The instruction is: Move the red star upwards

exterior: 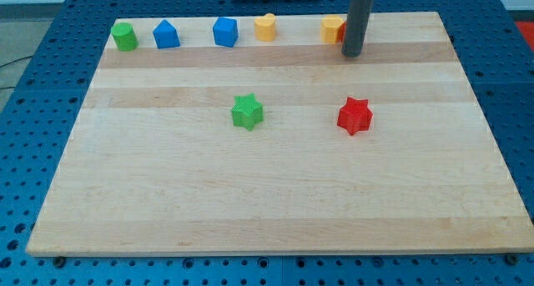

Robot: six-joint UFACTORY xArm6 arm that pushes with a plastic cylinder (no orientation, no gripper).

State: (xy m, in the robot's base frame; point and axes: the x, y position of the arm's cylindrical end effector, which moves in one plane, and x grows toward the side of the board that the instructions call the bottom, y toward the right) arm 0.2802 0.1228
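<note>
The red star (354,115) lies on the wooden board (267,194), right of centre. My tip (353,54) rests on the board near the view's top, straight above the red star and well apart from it. The rod hides most of a red block (342,32) just behind it. The tip touches no block that I can see.
A green star (247,111) lies left of the red star. Along the view's top edge stand a green block (124,36), a blue block (166,34), a blue block (225,31), a yellow block (265,27) and an orange-yellow block (333,28).
</note>
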